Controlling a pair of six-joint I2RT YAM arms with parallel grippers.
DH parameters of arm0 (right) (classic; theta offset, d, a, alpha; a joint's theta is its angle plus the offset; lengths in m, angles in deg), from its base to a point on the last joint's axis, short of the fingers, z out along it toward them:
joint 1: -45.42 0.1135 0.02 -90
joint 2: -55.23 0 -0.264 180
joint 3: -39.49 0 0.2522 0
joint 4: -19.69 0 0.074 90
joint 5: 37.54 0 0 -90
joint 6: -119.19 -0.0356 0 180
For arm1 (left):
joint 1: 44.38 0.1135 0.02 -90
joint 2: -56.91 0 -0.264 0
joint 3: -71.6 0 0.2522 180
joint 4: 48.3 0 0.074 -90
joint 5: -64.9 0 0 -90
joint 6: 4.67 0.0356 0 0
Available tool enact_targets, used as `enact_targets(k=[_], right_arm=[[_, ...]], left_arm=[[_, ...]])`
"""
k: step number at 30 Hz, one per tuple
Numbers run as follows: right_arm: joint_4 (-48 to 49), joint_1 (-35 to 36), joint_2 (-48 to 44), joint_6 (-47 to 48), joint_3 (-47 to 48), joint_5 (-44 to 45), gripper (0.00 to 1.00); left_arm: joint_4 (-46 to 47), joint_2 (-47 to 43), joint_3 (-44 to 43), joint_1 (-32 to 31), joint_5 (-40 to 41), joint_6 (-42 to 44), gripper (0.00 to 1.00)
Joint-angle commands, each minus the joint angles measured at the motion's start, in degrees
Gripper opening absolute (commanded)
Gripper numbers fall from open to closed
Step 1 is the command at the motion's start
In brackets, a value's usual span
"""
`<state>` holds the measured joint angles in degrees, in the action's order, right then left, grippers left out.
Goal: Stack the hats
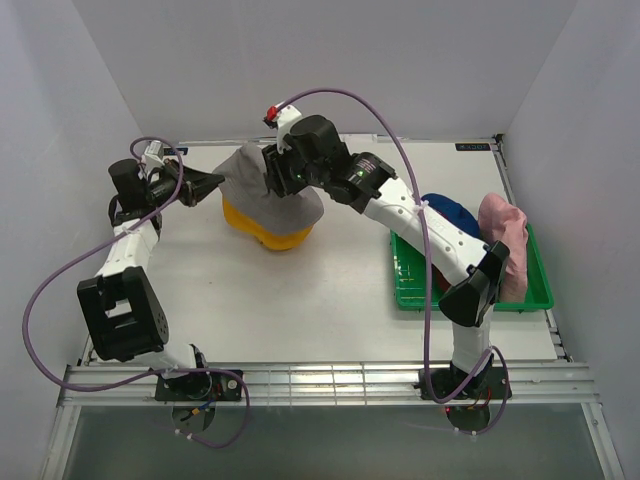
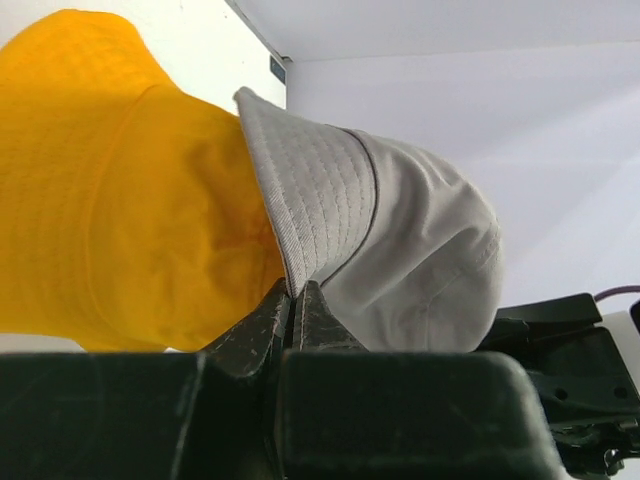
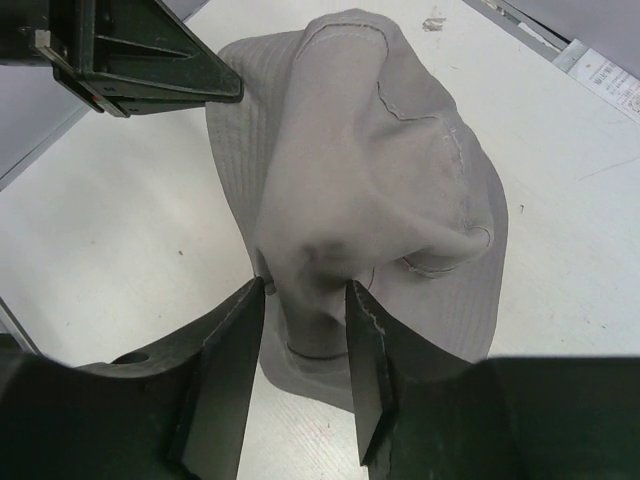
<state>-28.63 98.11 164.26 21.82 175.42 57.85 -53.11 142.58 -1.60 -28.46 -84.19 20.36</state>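
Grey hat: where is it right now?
Top view, far centre-left of the table: the grey hat hangs in the air above the yellow hat, its brim pinched by the left fingers.

grey hat (image 3: 370, 180): soft matt cloth, stitched brim | yellow hat (image 2: 120, 200): matt woven cloth too | tray (image 1: 412, 290): kinda shiny green plastic | table (image 1: 300, 300): smooth matt white

White table top (image 1: 330, 300) fills the middle of the overhead view, matte and evenly lit, with only soft shadows lying on it. Plain white walls box it in: the back wall (image 1: 330, 60) across the top, the left wall (image 1: 50, 120) slanting down the left edge, the right wall (image 1: 595, 110) down the right. Along the bottom a silver metal rail (image 1: 340, 378) runs the width of the table's near edge, with a dull grey surface (image 1: 330, 445) below it. In the table's upper right corner sits a small dark label (image 1: 472, 147). From the right wrist view, faint specks show on the white top.
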Motion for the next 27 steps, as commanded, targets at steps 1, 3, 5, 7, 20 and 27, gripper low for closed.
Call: enact_targets(k=[1,3,5,7,20,27], right_arm=[[3.10,0.31,-1.89,-0.71,-0.88,-0.90,0.45],[3.63,0.31,-2.86,-1.06,-2.37,-1.08,0.50],[4.07,0.31,-3.12,-1.41,-2.90,-0.91,0.53],[3.72,0.22,-3.21,-1.76,-2.81,-0.73,0.56],[2.93,-1.26,-6.73,-4.22,-3.34,-3.45,0.80],[6.08,-15.23,-8.49,-15.73,-12.46,-23.71,0.80]], left_arm=[[-4.46,0.98,-3.13,0.60,1.61,4.76,0.00],[-5.78,1.69,-3.75,0.78,2.05,5.81,0.00],[-6.05,2.74,-4.02,0.86,2.40,6.08,0.00],[-6.57,3.36,-4.37,0.86,2.92,6.43,0.00],[-13.61,7.76,-9.03,0.87,6.44,9.86,0.00],[-17.82,8.99,-10.87,0.86,8.11,12.32,0.00]])
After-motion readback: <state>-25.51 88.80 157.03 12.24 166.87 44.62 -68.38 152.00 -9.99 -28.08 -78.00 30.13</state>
